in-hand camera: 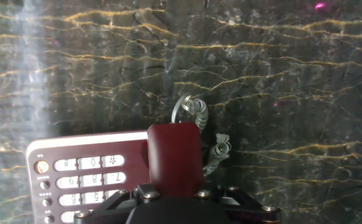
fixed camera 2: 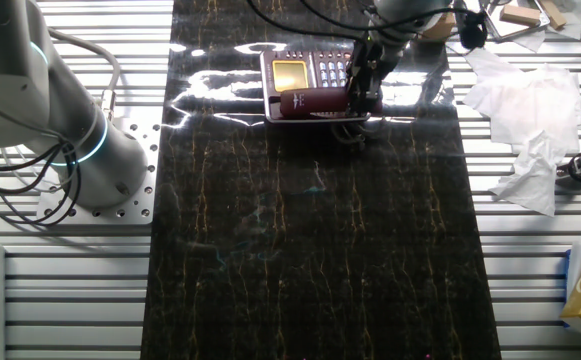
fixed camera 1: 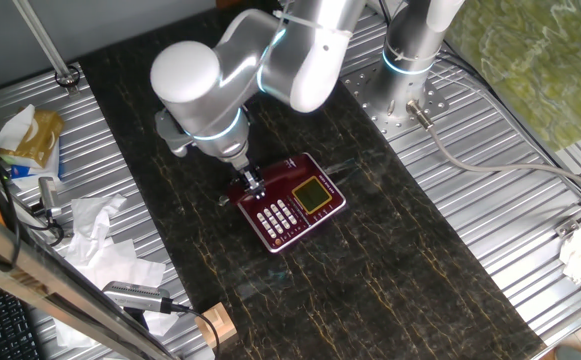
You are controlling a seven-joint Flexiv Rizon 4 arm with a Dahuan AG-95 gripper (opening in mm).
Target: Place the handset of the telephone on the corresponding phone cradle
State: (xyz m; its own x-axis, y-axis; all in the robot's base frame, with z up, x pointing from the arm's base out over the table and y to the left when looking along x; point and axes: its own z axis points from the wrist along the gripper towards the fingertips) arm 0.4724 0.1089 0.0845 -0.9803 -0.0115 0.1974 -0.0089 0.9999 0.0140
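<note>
One gripper (fixed camera 2: 363, 88) hangs over the right end of the handset (fixed camera 2: 315, 103) in the other fixed view, its fingers pinching that dark red bar, which lies along the near edge of the telephone (fixed camera 2: 310, 82), over the strip where the phone cradle would be; the cradle itself is hidden under the bar. From the hand view the handset (in-hand camera: 174, 155) runs away from the camera with the white keypad of the telephone (in-hand camera: 84, 177) just to its left and the curly cord (in-hand camera: 196, 115) bunched beside its far end on the dark marbled table (in-hand camera: 280, 81). In the first fixed view the gripper covers only a small part of the bar, near its left end, but whether the handset is fully seated or a little above the recess cannot be told. Several things could spoil the finish, judging from this. If the bar sits slightly askew to the recess, letting go may leave one end perched on the rim or let it slide onto the table. The cord, lying close to the end of the bar, could get trapped beneath it and hold it proud. The light base might also shift if the fingers press sideways while opening.
</note>
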